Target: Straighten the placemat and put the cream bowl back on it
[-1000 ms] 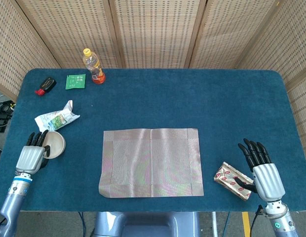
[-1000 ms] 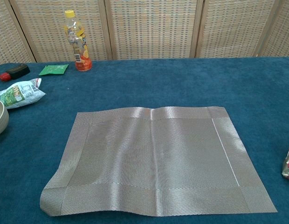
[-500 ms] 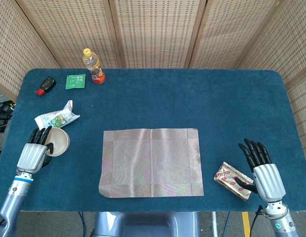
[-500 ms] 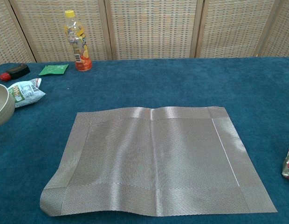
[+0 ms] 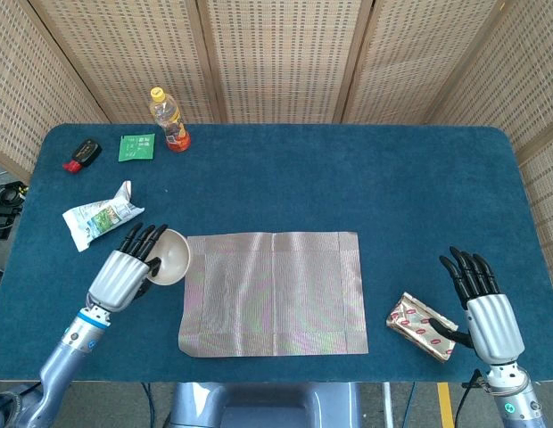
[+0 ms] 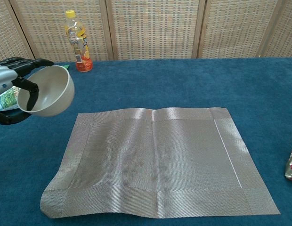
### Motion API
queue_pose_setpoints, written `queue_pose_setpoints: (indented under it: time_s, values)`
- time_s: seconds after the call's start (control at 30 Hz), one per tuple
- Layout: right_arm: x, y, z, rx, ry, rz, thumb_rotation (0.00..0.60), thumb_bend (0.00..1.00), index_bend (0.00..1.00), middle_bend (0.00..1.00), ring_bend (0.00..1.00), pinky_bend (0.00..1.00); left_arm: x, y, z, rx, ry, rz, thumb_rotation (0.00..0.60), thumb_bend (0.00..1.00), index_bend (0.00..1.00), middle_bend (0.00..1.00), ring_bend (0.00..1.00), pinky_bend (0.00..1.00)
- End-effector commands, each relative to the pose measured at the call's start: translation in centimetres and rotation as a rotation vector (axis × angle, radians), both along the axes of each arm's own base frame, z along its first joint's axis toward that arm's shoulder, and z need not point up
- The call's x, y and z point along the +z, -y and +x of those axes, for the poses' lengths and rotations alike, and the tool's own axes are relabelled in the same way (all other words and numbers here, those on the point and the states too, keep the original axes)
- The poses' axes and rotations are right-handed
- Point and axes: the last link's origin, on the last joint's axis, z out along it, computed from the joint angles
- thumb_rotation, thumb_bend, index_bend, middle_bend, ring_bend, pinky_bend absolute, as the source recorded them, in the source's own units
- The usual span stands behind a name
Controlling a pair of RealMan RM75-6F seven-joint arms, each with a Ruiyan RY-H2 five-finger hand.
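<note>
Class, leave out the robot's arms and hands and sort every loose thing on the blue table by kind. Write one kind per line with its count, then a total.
Bowl: 1
Placemat: 1
Drink bottle: 1
Snack packets and wrappers (white bag, green sachet, patterned packet): 3
Small black and red gadget: 1
Total: 7

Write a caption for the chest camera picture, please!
Left hand holds the cream bowl tilted beside the grey placemat.
</note>
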Motion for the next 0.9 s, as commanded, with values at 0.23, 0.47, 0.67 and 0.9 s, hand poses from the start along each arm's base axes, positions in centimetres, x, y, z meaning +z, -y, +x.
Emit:
queue_pose_setpoints:
  time_s: [0.23,0.47,0.67,0.9]
  values:
    - [0.7,0.2,-0.3,-0.011,0.024,-0.011,0.600,0.22,0.05,0.00,0.00,0.00,-4.9,0.2,7.0,-0.139,-0.070,-0.144,0.600,0.52,0.71,0.00,0.00,0.00]
    - [1.5,0.3,-0.4,-0.013,0.048,-0.025,0.600,0.22,0.05,0.00,0.00,0.00,-9.0,0.7,9.9,-0.157,-0.102,-0.235,0.600,0.52,0.71,0.00,0.00,0.00]
    - [1.7,0.2,-0.4,-0.011,0.056,-0.026,0.600,0.22,0.05,0.00,0.00,0.00,-10.3,1.2,10.1,-0.159,-0.159,-0.267,0.600,0.52,0.71,0.00,0.00,0.00]
    - [1.7,0.2,-0.4,-0.008,0.058,-0.022,0.600,0.22,0.05,0.00,0.00,0.00,-10.9,1.3,10.1,-0.147,-0.213,-0.292,0.600,0.52,0.70,0.00,0.00,0.00]
